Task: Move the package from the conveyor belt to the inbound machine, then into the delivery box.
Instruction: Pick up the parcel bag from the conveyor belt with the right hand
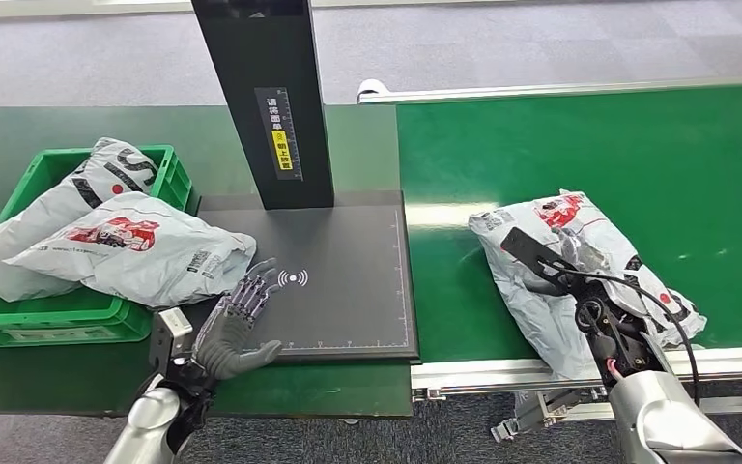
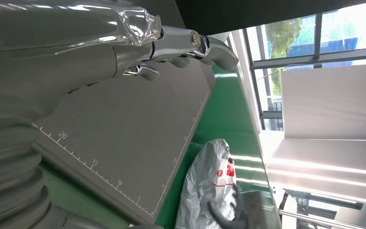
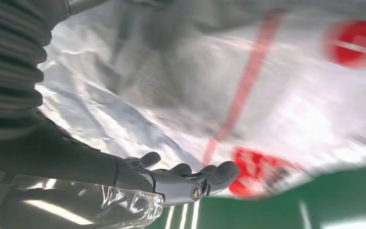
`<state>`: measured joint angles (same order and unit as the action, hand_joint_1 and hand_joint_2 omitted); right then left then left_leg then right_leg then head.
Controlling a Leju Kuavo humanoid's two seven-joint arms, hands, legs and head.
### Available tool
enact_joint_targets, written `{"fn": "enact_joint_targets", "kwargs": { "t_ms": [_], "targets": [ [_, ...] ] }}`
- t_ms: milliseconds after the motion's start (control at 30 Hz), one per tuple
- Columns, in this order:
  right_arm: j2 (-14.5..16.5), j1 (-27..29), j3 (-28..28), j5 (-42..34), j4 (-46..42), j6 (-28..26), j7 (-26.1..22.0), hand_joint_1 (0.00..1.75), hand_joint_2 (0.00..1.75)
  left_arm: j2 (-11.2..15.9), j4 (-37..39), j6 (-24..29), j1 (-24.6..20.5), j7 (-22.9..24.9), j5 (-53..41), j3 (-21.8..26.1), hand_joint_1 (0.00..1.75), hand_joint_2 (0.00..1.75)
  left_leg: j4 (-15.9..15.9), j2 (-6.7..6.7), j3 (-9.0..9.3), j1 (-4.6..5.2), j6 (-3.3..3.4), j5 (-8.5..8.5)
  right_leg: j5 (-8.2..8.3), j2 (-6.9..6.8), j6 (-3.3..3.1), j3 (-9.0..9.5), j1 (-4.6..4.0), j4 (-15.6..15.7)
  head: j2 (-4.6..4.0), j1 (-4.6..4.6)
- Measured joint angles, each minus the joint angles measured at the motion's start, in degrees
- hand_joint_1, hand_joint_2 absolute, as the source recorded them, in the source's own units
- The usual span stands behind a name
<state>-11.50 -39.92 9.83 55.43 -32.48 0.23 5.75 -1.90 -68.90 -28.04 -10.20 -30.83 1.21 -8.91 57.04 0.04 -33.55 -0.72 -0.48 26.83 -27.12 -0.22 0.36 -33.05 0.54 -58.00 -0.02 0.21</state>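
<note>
**Package on the belt, right hand on it**

While the grey-white package [image 1: 580, 275] lies on the green conveyor belt [image 1: 638, 155], the right hand [image 1: 565, 266] rests on it (grip unclear). The left hand [image 1: 237, 324] hovers open-fingered over the inbound machine's dark plate [image 1: 348, 309].

The scanner plate [image 1: 348, 290] lies bare between the crate [image 1: 169, 174] and the belt [image 1: 638, 164], except for the black post [image 1: 271, 97] standing at its far edge. The left hand [image 1: 237, 324] hovers open over its near left corner. Two grey bags [image 1: 135, 246] fill the crate, one spilling toward the plate. Beyond the package [image 1: 560, 266] the belt is open.
</note>
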Motion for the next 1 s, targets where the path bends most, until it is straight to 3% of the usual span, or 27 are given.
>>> {"fn": "enact_joint_targets", "kwargs": {
  "t_ms": [300, 567, 600, 700, 733, 1000],
  "targets": [
    [-1.24, -1.09, 2.73, 2.21, 5.71, 2.05, 2.01, 0.0, 0.0, -0.17, 0.25, 0.0, -0.27, 0.23, -0.02, 0.14, 0.0, 1.75, 0.0, 0.0, 0.0, -0.01, 0.0, 0.0, 0.0, 0.01, 0.0, -0.02, 0.0, 0.0, 0.01, -0.02],
    [-1.64, -1.55, 2.94, 5.51, 8.0, 11.52, 4.49, 0.0, 0.0, -0.75, 1.55, 0.92, -1.27, 0.33, -0.71, 0.15, 0.0, 1.75, 0.01, 0.0, 0.01, 0.0, 0.0, 0.0, 0.0, 0.01, 0.0, 0.0, 0.0, 0.0, 0.0, -0.01],
    [-1.65, -1.64, 2.97, 5.75, 8.16, 12.2, 4.51, 0.08, 0.0, -0.83, 1.69, 0.98, -1.36, 0.36, -0.71, 0.15, 0.0, 1.75, 0.01, 0.0, 0.01, 0.0, 0.0, 0.0, 0.0, 0.0, 0.0, 0.0, 0.0, 0.0, 0.0, -0.01],
    [-1.63, -2.04, 3.02, 5.86, 8.47, 14.54, 4.46, 1.39, 0.0, -0.97, 1.98, 1.09, -1.57, 0.57, -0.71, 0.16, 0.0, 1.75, 0.01, 0.0, 0.01, 0.0, 0.0, 0.0, 0.0, 0.0, 0.0, 0.0, 0.0, 0.01, 0.01, -0.01],
    [-1.62, -2.2, 3.02, 5.67, 8.54, 15.45, 4.41, 1.75, 0.0, -0.99, 2.08, 1.11, -1.64, 0.66, -0.71, 0.17, 0.0, 1.75, 0.01, 0.01, 0.02, 0.0, 0.0, 0.0, 0.0, 0.0, 0.0, 0.0, 0.0, 0.01, 0.01, -0.01],
    [-1.42, -3.72, 2.84, 3.89, 8.72, 20.57, -0.11, 1.75, 0.0, -1.03, 2.99, 1.76, -2.25, 0.86, -0.65, 0.18, 0.0, 1.75, 0.01, 0.02, 0.14, -0.01, 0.0, 0.0, 0.0, 0.01, 0.0, 0.11, -0.01, 0.01, 0.01, 0.0]
  ]
}}
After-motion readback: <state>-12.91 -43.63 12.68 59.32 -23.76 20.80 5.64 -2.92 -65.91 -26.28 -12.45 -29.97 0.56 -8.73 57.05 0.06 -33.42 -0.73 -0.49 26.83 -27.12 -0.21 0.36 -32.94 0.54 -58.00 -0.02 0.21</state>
